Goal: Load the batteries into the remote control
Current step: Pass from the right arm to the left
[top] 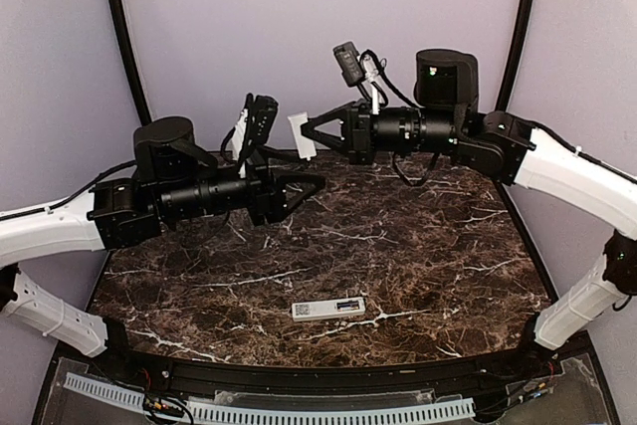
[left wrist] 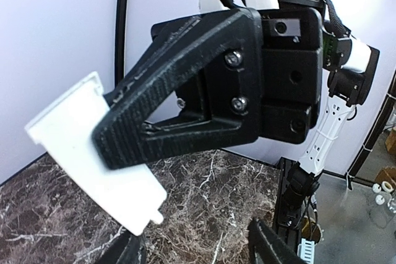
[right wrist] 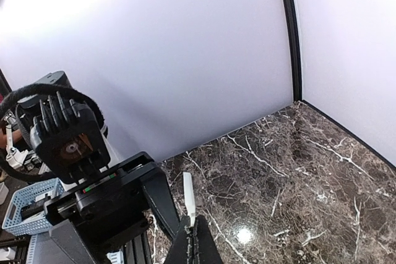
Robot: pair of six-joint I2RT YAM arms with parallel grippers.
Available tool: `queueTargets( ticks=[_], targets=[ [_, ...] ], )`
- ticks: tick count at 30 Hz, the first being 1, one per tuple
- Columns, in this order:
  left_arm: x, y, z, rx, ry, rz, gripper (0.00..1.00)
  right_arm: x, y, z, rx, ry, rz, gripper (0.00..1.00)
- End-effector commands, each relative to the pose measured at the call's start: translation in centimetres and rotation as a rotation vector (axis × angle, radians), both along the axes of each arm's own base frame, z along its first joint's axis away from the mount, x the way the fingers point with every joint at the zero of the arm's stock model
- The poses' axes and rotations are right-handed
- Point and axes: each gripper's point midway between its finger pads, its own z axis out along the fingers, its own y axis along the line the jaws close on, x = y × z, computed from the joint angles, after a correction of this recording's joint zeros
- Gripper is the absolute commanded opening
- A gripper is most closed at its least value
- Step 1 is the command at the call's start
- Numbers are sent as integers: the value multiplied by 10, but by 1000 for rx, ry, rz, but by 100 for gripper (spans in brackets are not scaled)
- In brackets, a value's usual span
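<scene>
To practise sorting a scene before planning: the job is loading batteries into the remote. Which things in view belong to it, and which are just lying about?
Job: remote control, on the marble table; white flat strip, perhaps its cover, shut in the right jaws. Batteries visible in the remote.
Lying about: blue basket; white rolls, both off the table.

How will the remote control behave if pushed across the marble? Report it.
The remote control lies flat, so it probably slides rather than rolls or tips. The glossy marble tabletop likely offers little grip. Slim plastic: probably light and stiff.
</scene>
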Motion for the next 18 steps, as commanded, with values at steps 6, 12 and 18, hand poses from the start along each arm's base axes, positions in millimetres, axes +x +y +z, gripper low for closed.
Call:
queueTargets(
  ticks=[6,12,18],
  targets=[
    [1,-4,28,-80,-67,-69,34,-17,-23,38,111,-88,113,0],
    [6,-2,32,-90,-58,-59,35,-22,-26,36,124,-83,163,0],
    [0,0,51,-149,-58,-112,37,-28,-25,34,121,-86,198,0]
  ],
)
